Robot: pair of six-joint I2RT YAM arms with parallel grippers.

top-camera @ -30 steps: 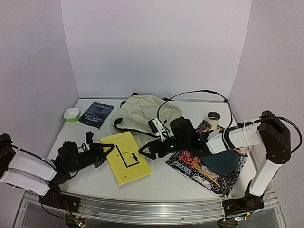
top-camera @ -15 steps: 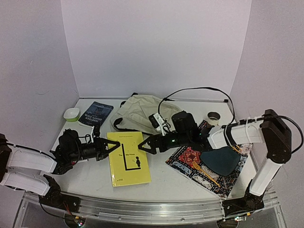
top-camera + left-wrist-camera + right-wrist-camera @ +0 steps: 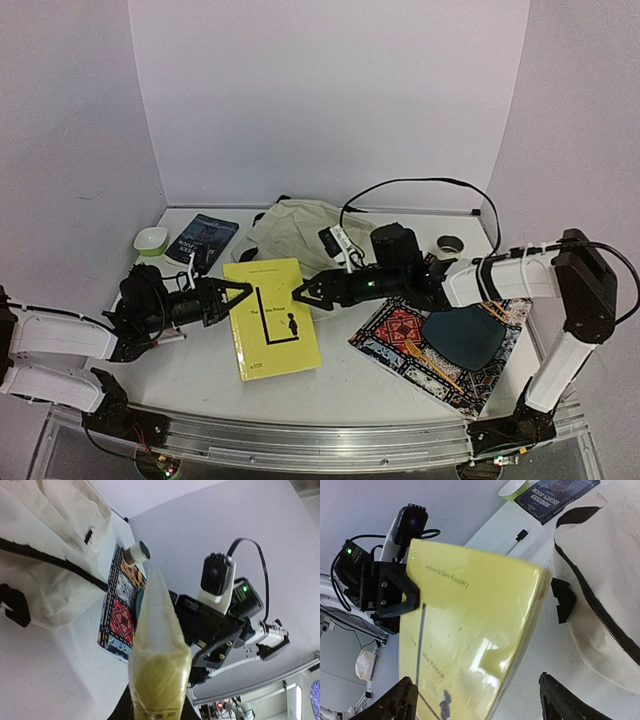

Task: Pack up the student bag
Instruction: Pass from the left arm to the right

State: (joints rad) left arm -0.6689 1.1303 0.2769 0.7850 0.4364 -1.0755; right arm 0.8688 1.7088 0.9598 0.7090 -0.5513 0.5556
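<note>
The student bag, cream fabric with black straps and zipper lines, lies at the back middle of the table. My left gripper is shut on the left edge of a yellow book and holds it tilted above the table. In the left wrist view the book stands edge-on between the jaws. My right gripper is open at the book's right edge. Its fingers spread wide around the book's near corner, not closed on it. The bag also shows beside it.
A dark blue book and a green bowl lie at the back left. A cup stands at the back right. A patterned placemat with a dark teal piece lies at the right front.
The yellow book has come up off the table and moved back toward the bag, held by my left gripper. My right gripper has moved back and up alongside its right edge.
</note>
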